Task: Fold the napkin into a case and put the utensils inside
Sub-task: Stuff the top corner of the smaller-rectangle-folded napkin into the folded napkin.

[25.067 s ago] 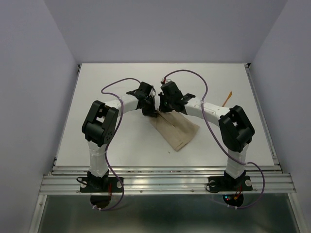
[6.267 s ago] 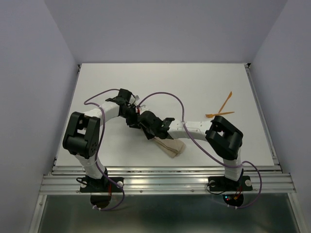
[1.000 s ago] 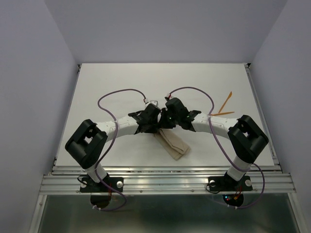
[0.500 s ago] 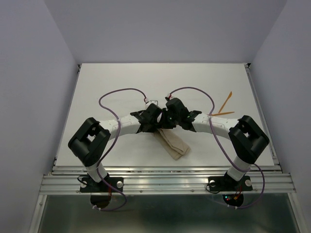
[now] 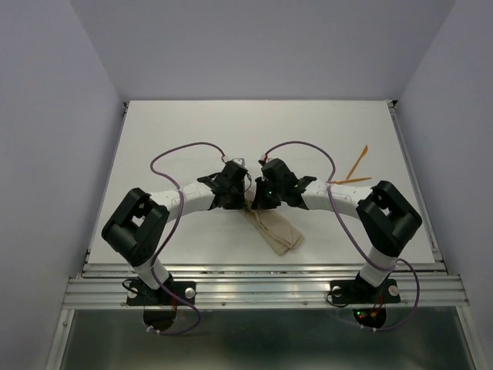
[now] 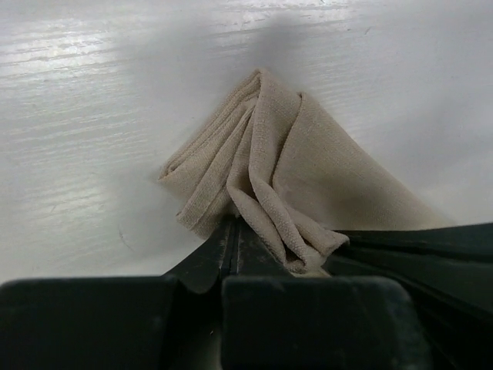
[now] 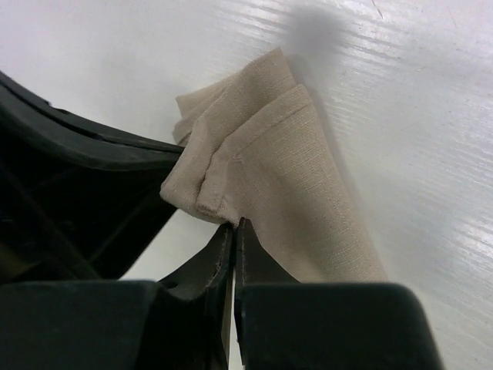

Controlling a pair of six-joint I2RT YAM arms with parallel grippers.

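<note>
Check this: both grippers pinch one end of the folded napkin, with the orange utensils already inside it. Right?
Wrong on the utensils: the top external view shows them lying on the table to the right, outside the napkin. The left gripper and right gripper do pinch its end.

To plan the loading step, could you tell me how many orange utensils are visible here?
2. The slanted utensil lies near the table's right edge; the flatter utensil lies just nearer the bases. More could lie hidden beneath the right arm.
</note>
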